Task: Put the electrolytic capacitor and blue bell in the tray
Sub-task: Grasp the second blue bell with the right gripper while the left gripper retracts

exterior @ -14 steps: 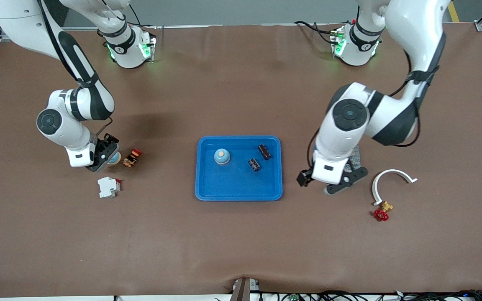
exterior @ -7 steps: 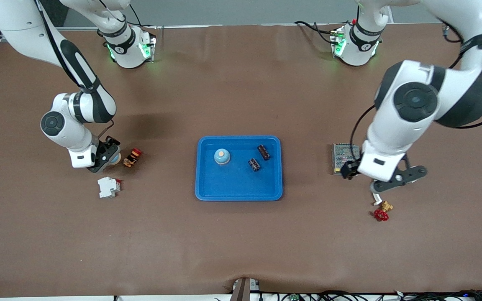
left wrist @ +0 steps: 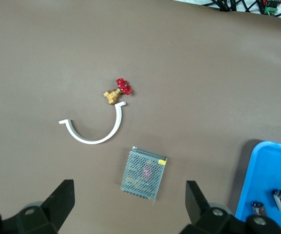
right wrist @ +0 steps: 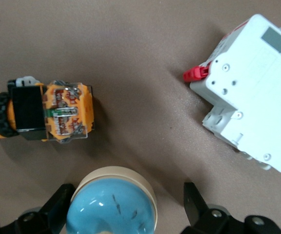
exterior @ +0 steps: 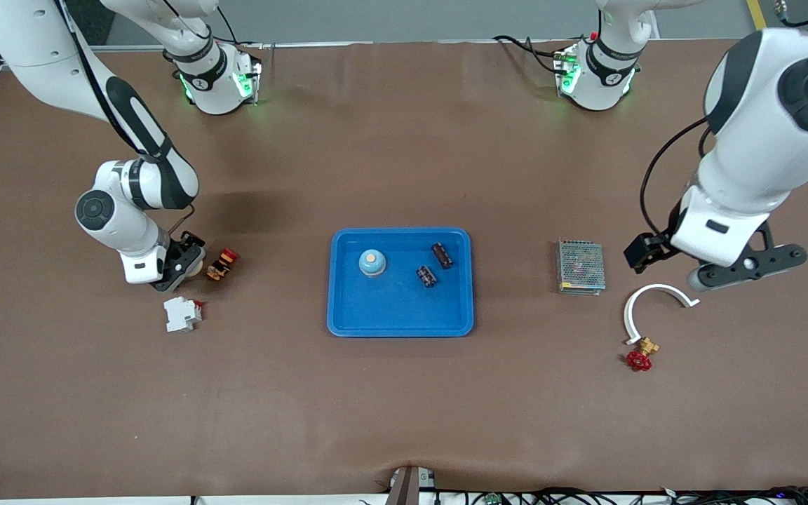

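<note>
The blue tray [exterior: 348, 308] lies mid-table, its corner also in the left wrist view [left wrist: 271, 170]. Inside it sit one blue bell [exterior: 372, 263] and two dark electrolytic capacitors [exterior: 426, 275] [exterior: 442, 254], both also caught by the left wrist camera [left wrist: 258, 208] [left wrist: 280, 200]. A second blue bell [right wrist: 112, 207] with a cream rim stands on the table toward the right arm's end. My right gripper [exterior: 181, 264] [right wrist: 127, 190] is low over it, open, one finger on each side. My left gripper [exterior: 746, 266] [left wrist: 129, 185] hangs open and empty, high over the table near the white curved clip.
An orange push-button switch [exterior: 222, 264] [right wrist: 47, 112] and a white circuit breaker [exterior: 182, 313] [right wrist: 252, 92] lie close to the bell. Toward the left arm's end are a grey mesh box [exterior: 580, 266] [left wrist: 143, 174], a white curved clip [exterior: 646, 301] [left wrist: 94, 131] and a red-handled brass valve [exterior: 640, 354] [left wrist: 119, 90].
The left arm has swung away from the tray toward its own end of the table and risen, uncovering the mesh box. The right gripper has shifted slightly at the bell.
</note>
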`<act>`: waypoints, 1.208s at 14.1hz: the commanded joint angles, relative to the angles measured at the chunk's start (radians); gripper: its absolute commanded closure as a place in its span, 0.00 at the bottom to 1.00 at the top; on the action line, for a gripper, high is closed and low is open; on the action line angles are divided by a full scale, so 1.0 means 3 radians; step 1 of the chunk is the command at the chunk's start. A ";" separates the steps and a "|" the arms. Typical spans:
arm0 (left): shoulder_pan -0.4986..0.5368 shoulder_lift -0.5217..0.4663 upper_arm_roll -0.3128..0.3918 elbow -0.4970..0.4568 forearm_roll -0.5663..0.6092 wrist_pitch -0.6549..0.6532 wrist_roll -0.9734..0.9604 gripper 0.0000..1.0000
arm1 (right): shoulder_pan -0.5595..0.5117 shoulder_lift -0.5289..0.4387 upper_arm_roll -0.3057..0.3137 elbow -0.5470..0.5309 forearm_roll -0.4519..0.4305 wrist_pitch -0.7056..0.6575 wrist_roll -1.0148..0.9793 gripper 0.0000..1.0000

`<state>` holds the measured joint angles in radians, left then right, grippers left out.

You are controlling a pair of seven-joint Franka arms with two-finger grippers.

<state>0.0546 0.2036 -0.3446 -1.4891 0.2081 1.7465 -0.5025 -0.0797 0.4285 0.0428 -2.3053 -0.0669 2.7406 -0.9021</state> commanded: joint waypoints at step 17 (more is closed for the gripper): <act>-0.0346 -0.1001 0.0888 -0.0661 -0.0581 -0.0218 0.0898 0.00 | 0.0070 -0.0237 0.0149 0.1412 0.0484 -0.2065 0.0229 0.63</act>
<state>-0.0460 -0.0882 -0.0869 -1.6831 0.0548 1.6853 -0.2531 -0.0796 0.3602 0.0750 -2.0505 0.0513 2.3195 -0.8903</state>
